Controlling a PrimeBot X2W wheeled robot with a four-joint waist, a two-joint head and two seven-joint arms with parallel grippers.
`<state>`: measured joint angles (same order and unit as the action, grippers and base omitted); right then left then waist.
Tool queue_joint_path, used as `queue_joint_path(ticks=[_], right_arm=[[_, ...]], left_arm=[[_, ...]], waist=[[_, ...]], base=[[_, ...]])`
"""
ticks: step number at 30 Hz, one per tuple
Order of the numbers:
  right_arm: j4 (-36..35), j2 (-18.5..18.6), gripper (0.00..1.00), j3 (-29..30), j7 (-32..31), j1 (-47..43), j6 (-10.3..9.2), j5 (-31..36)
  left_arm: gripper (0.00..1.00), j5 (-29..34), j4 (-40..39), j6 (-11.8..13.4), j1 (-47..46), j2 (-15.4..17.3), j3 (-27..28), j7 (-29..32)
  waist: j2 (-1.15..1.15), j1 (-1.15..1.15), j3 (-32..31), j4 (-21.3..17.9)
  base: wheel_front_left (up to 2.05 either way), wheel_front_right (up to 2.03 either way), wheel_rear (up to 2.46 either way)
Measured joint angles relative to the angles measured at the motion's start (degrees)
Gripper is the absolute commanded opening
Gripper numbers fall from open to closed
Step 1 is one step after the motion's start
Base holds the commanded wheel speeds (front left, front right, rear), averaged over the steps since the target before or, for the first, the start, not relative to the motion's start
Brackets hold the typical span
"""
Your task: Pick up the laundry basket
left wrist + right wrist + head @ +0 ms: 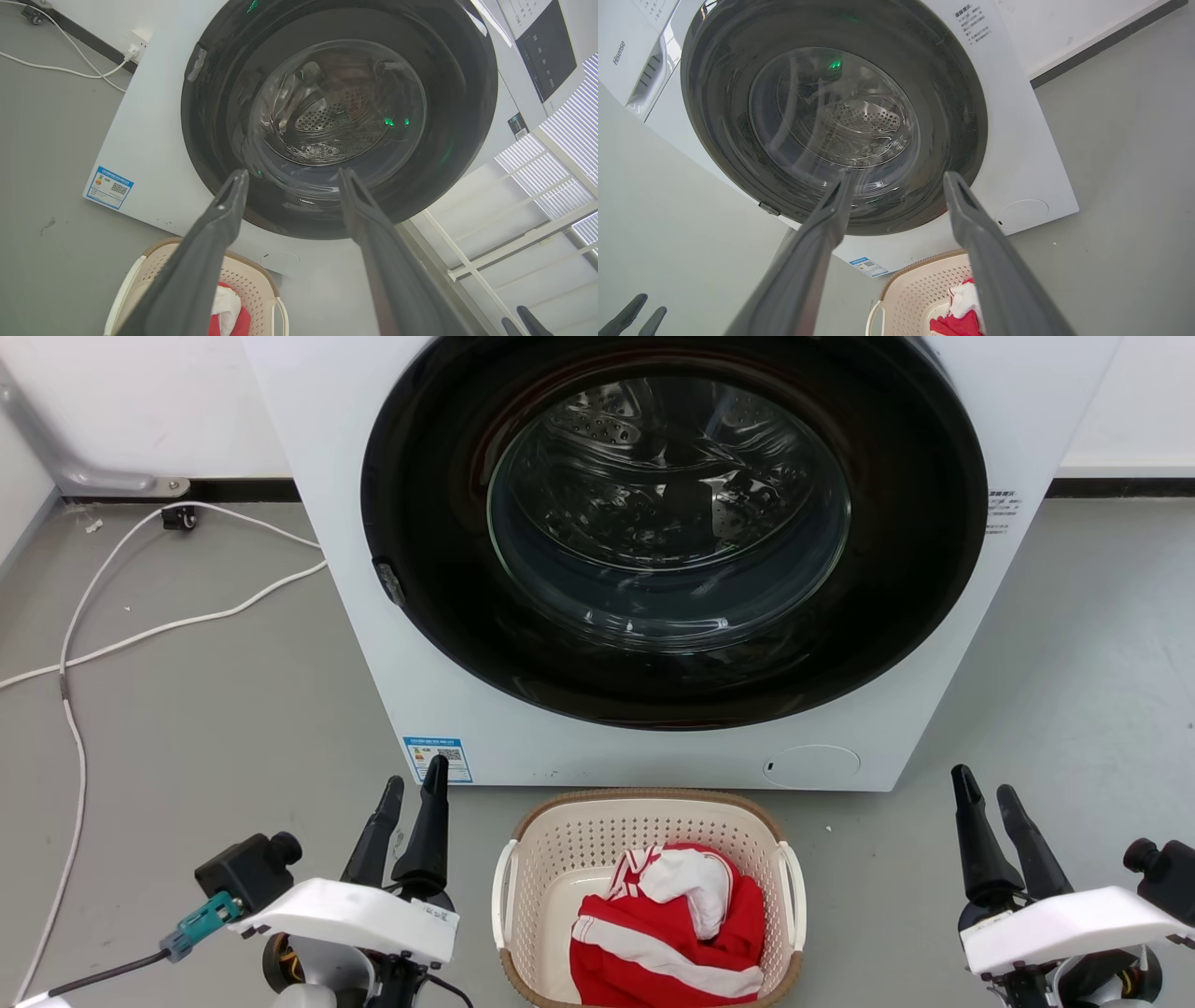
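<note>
The laundry basket (579,845) (247,284) (920,289), cream and perforated with a brown rim and white side handles, stands on the grey floor just before the washing machine. A red and white garment (672,924) lies inside it. My left gripper (415,789) (292,177) is open, off to the basket's left and apart from it. On the basket's right, my right gripper (985,795) (899,179) is open as well, with nothing between its fingers. Both point toward the machine.
A white washing machine (345,569) with a closed round dark glass door (672,523) stands right behind the basket. White cables (168,625) trail over the floor at the left, and open grey floor (1102,644) lies at the right.
</note>
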<state>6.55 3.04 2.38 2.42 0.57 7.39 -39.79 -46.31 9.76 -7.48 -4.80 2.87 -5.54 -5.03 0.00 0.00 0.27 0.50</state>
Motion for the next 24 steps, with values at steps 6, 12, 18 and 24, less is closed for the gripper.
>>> queue_joint_path(ticks=[6,12,18,24], right_arm=[[-1.33,-0.02,1.00,0.05,-0.01,-0.65,0.00,4.95],[-2.68,-0.02,1.00,0.10,-0.02,-1.18,0.00,9.58],[-3.92,-0.02,1.00,-0.02,-0.29,-2.02,0.01,13.49],[-5.28,-0.03,1.00,-0.11,-0.53,-2.71,0.01,17.27]], left_arm=[[1.00,4.81,0.11,0.00,-0.13,0.01,-0.87,-1.05],[1.00,9.21,0.71,0.14,-0.21,0.00,-1.75,-2.03],[1.00,13.17,1.21,0.42,-0.32,0.01,-2.46,-2.88],[1.00,16.85,1.71,0.60,-0.53,0.01,-3.31,-3.79]], waist=[[0.00,0.00,-0.02,0.08],[0.00,0.00,-0.08,0.09],[0.00,0.00,-0.03,0.17],[0.00,0.00,0.01,0.29]], base=[[0.00,0.00,0.00],[0.00,0.00,0.00],[0.00,0.00,0.00],[0.00,0.00,0.00]])
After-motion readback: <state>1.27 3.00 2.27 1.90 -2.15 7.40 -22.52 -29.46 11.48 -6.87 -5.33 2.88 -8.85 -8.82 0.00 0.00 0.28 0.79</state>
